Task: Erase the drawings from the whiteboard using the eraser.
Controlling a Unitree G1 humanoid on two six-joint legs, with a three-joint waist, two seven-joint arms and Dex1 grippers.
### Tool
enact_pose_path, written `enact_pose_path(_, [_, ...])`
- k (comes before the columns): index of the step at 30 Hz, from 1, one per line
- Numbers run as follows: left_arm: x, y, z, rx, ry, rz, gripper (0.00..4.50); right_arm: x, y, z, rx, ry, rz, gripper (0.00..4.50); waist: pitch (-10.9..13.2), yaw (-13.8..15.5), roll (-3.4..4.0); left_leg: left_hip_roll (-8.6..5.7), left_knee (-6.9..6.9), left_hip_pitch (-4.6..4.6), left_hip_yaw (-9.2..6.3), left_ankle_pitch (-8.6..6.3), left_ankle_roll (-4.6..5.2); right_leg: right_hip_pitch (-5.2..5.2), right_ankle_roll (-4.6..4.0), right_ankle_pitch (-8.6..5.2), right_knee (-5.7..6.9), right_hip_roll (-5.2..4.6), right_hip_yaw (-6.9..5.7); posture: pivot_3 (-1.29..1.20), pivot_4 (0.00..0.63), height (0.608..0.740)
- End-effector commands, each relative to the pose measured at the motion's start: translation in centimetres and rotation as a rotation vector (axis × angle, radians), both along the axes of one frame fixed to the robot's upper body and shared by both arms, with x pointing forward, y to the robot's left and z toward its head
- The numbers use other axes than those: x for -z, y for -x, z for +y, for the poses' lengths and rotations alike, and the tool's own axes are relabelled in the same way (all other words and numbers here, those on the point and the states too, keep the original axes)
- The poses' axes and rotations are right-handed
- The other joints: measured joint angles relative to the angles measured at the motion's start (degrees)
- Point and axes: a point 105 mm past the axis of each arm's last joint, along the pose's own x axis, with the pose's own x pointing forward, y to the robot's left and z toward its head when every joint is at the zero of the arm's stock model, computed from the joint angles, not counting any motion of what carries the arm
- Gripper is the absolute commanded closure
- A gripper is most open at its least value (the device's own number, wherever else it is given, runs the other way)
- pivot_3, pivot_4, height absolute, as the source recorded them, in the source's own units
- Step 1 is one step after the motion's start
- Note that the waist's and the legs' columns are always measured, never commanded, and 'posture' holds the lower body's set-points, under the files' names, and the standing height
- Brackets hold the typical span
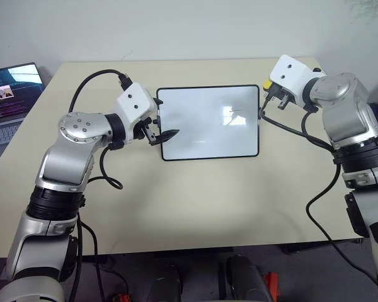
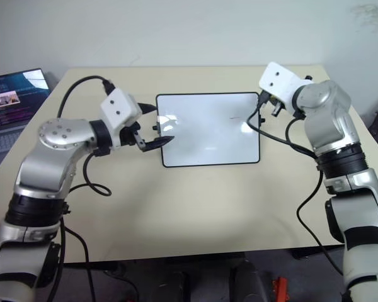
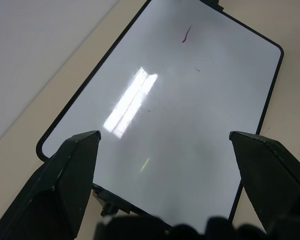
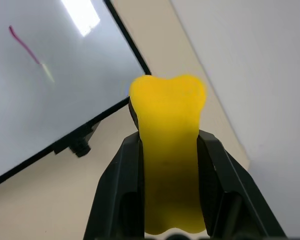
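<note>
board: whiteboard (image 1: 208,123) lies flat mid-tabletop (image 1: 195,201), between both arms; nearly clean.
marks left: drawings (image 3: 186,34) down to one short red stroke + a tiny fleck beside it, on the half nearer the right arm.
eraser: eraser (image 4: 167,150) clamped in right pincer (image 4: 168,145), yellow end sticking out past the fingertips; sits just off the board's right edge, over the tabletop, not touching glass.
left pincer: left pincer (image 3: 165,145) released, jaws wide, at the board's left short edge; looks poised to steady the frame, contact w/ frame can't be confirmed.
step in hand: judged as last pass — bring eraser back over the right half & wipe the stroke.
how to do it well: lower eraser flat so its face meets the board, not a corner; sweep along the stroke, then across the fleck; keep pressure light.
risk: glossy board prob slides on the tabletop if pushed sideways; left side should brace it before the wipe.
nearby: laptop (image 1: 9,94) at far left, well apart, no issue.
</note>
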Motion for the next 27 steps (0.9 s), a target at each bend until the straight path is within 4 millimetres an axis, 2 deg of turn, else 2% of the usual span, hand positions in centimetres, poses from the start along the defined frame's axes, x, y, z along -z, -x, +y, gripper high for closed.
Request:
enact_pose_path(1, [-1.6,0.1,0.1,-0.002,0.012,-0.058,0.00,-2.3,0.3,0.5,-0.020,-0.025,-0.066,3.49,0.00,0.01,0.00,0.00,0.00,0.00,0.00,0.00,0.00,0.00,0.00,0.00,0.00,0.00,0.00,0.00,0.150,0.740])
enact_pose_path(6, [-1.4,0.2,0.2,-0.003,0.009,-0.050,0.00,-1.7,0.4,0.5,-0.026,-0.019,-0.042,3.49,0.00,0.00,0.00,0.00,0.01,0.00,0.00,0.00,0.00,0.00,0.00,0.00,0.01,0.00,0.00,0.00,0.150,0.740])
enact_pose_path(8, [-1.2,0.3,0.2,0.002,0.002,-0.034,0.00,-0.6,0.5,0.8,-0.037,-0.010,-0.002,3.49,0.00,0.00,0.00,0.00,0.01,0.00,0.00,0.00,0.00,0.00,0.00,0.00,0.01,0.00,0.00,0.00,0.150,0.740])
enact_pose_path(10, [-0.7,0.6,0.3,0.012,-0.006,-0.006,0.00,1.0,0.9,2.1,-0.083,0.018,0.052,3.49,0.00,-0.04,0.00,0.00,0.02,0.00,0.00,0.00,0.00,0.00,0.00,0.00,0.02,0.00,0.00,0.00,0.150,0.740])
enact_pose_path(13, [0.1,0.6,0.6,0.006,-0.023,0.018,0.00,2.6,1.5,5.3,-0.177,0.013,0.091,3.49,0.00,-0.46,0.00,0.01,0.02,0.03,0.01,0.00,0.00,0.01,0.00,0.00,0.06,0.00,0.01,0.00,0.150,0.740])
enact_pose_path(15, [0.3,0.7,0.7,0.006,-0.031,0.026,0.00,3.2,1.4,6.6,-0.201,0.017,0.100,3.49,0.00,-0.68,0.00,0.01,0.03,0.06,0.01,0.00,0.00,0.00,0.00,0.00,0.12,0.01,0.01,0.00,0.150,0.740])
enact_pose_path(22, [0.0,0.6,0.4,0.013,-0.030,0.019,0.00,4.5,-0.2,9.6,-0.223,0.164,0.063,3.49,0.00,-0.22,0.00,-0.02,0.10,0.07,-0.02,0.01,-0.01,0.03,0.01,0.02,0.15,0.01,0.01,0.00,0.150,0.740])
enact_pose_path(27, [0.0,0.9,0.4,0.012,-0.027,0.021,0.00,4.4,-1.3,9.7,-0.202,0.240,0.043,3.49,0.00,-0.21,0.00,-0.02,0.09,0.07,-0.02,0.02,-0.03,0.03,0.01,0.02,0.12,0.01,0.01,0.00,0.150,0.740])
